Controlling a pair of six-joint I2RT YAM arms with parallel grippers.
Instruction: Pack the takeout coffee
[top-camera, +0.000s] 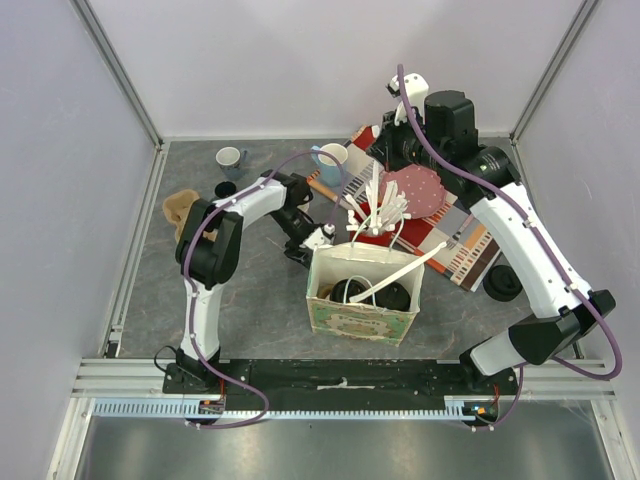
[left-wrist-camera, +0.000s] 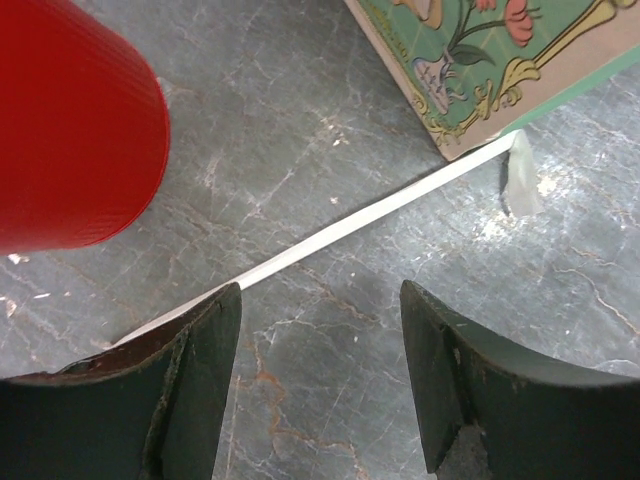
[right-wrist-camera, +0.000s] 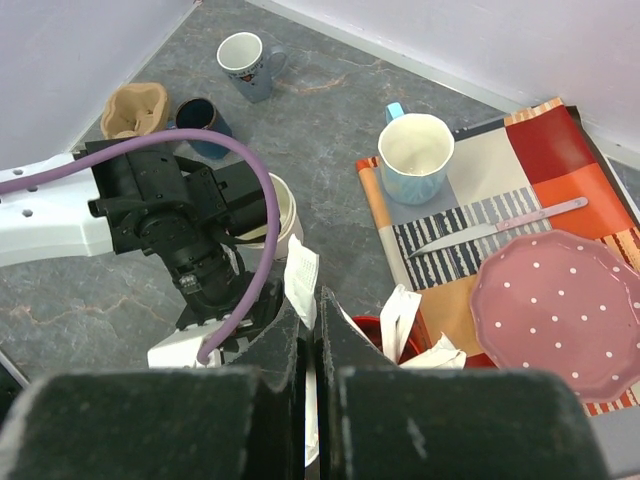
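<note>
Left claw gapes wide and empty low over the counter; right claw is pinched tight on a white strip. Two black-lidded cups sit inside the bag, centre of the counter, near side.

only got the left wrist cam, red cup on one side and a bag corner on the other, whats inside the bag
Observer: From above, two round black lids show inside the bag.
Operator: ok and the other arm
Observer: The right hand is shut on a white strip, which looks like one of the bunch behind the bag.
Operator: whats beyond the bag
Observer: A light blue mug stands on the corner of a patterned placemat.
</note>
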